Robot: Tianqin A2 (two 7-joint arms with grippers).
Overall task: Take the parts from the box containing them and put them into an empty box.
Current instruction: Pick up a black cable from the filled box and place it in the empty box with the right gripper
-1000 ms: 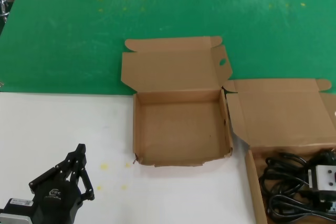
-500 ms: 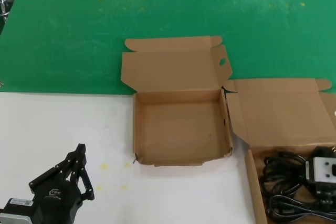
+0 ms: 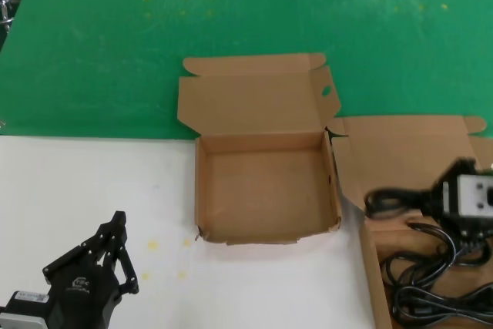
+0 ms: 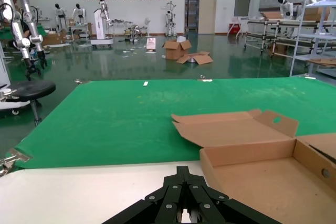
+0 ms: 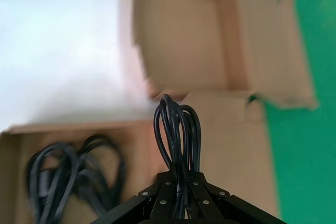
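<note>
My right gripper (image 3: pixel 428 203) is shut on a black power cord (image 3: pixel 385 203) and holds it above the open lid of the box containing the parts (image 3: pixel 367 267), at the right edge. In the right wrist view the cord's loop (image 5: pixel 177 127) sticks out beyond the closed fingers of that gripper (image 5: pixel 178 176). More cords (image 3: pixel 431 283) lie in that box, also seen in the right wrist view (image 5: pixel 63 174). The empty box (image 3: pixel 266 233), whose side flap has an oval hole, sits at the centre, left of the held cord. My left gripper (image 3: pixel 117 227) is shut and parked at the lower left.
The boxes stand on a white table surface (image 3: pixel 92 190) with a green mat (image 3: pixel 246 13) behind. The empty box's raised lid (image 3: pixel 250 102) stands at its far side. The two boxes nearly touch. In the left wrist view the empty box (image 4: pixel 252 153) lies just beyond my left gripper (image 4: pixel 182 172).
My right gripper has lifted one cord out of the right box and carried it up and away, over that box's lid. The left arm has not moved.
</note>
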